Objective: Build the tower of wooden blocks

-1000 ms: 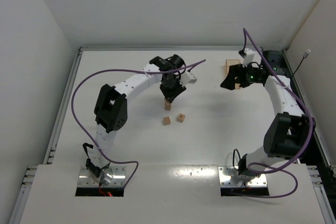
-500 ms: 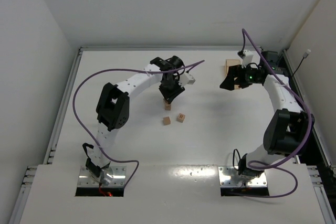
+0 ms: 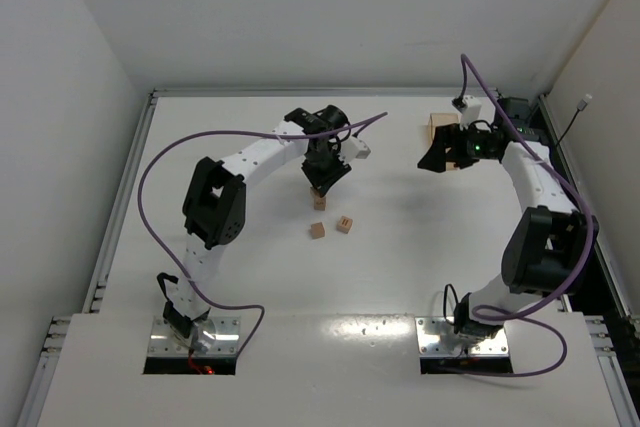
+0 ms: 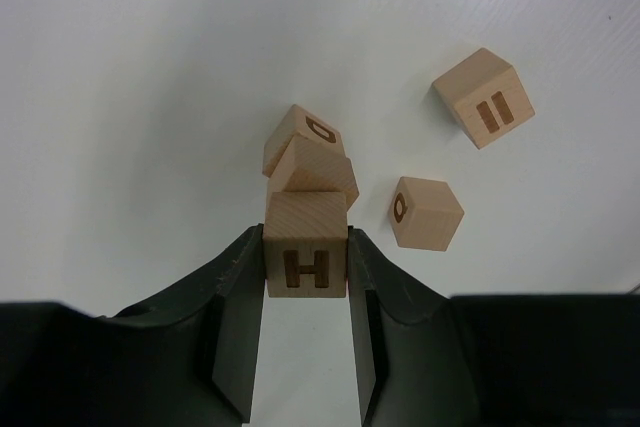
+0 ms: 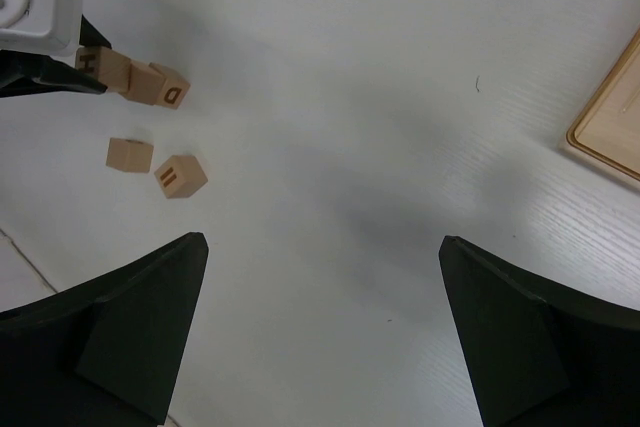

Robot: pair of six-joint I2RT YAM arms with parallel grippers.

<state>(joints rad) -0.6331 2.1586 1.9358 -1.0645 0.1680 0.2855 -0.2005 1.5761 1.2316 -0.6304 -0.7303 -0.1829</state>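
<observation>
My left gripper (image 4: pixel 305 292) is shut on a wood block marked H (image 4: pixel 305 257). It holds the block over a two-cube tower (image 4: pixel 312 169) whose bottom cube is marked D (image 4: pixel 303 132). I cannot tell whether the H block rests on the tower. In the top view the left gripper (image 3: pixel 322 181) is right above the tower (image 3: pixel 320 202). Two loose wood blocks lie close by: one marked II (image 4: pixel 483 97) and one marked O (image 4: pixel 426 212). They also show in the top view, one on the right (image 3: pixel 343 224) and one on the left (image 3: pixel 317 230). My right gripper (image 5: pixel 325 332) is open and empty, well above the table.
A pale wooden tray (image 3: pixel 438 128) lies at the back right, just behind the right gripper (image 3: pixel 438 157); its corner shows in the right wrist view (image 5: pixel 610 117). Raised rails edge the white table (image 3: pixel 240 277) on the left, back and right.
The left arm's elbow has shifted slightly; its gripper stays over the tower with the H block held. The right arm has barely moved.
</observation>
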